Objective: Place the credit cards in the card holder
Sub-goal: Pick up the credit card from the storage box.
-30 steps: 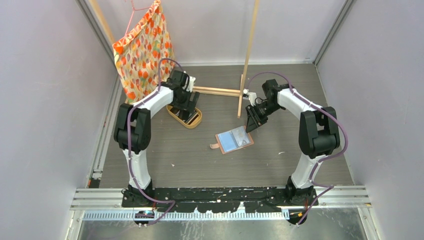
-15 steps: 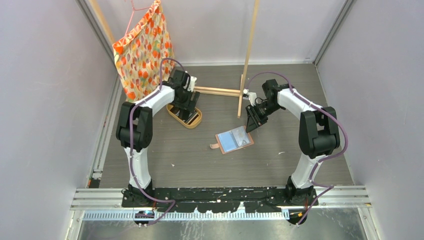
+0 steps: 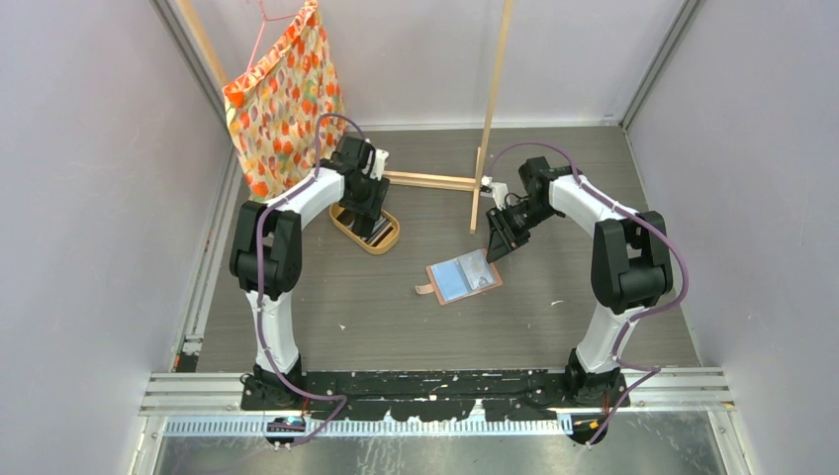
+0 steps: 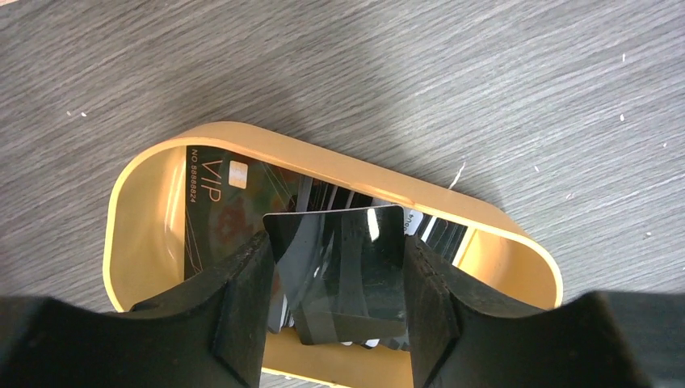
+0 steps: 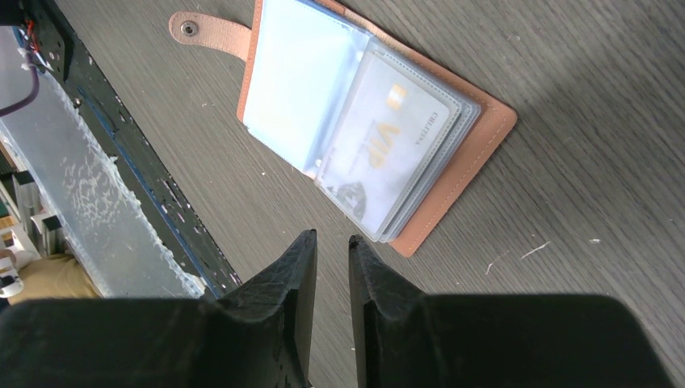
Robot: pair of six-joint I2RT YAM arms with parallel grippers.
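My left gripper (image 3: 369, 220) hangs over the oval tan tray (image 3: 384, 247). In the left wrist view it (image 4: 338, 241) is shut on a glossy black credit card (image 4: 347, 283), gripped by its two side edges. Below, the tray (image 4: 323, 158) holds several more cards, one a black VIP card (image 4: 218, 202). The card holder (image 3: 463, 278) lies open at mid-table. In the right wrist view its leather edge (image 5: 460, 170) frames clear pockets, and a silver VIP card (image 5: 388, 145) sits in one. My right gripper (image 3: 495, 247) (image 5: 333, 238) hovers just behind it, nearly shut and empty.
An orange patterned cloth (image 3: 282, 94) hangs on a hanger at the back left. A wooden post (image 3: 492, 109) stands behind the right gripper, with a wooden bar (image 3: 427, 180) lying on the table. The black base rail (image 5: 105, 121) runs along the near edge.
The left wrist has shifted slightly back over the tray. The right arm and the card holder have not moved.
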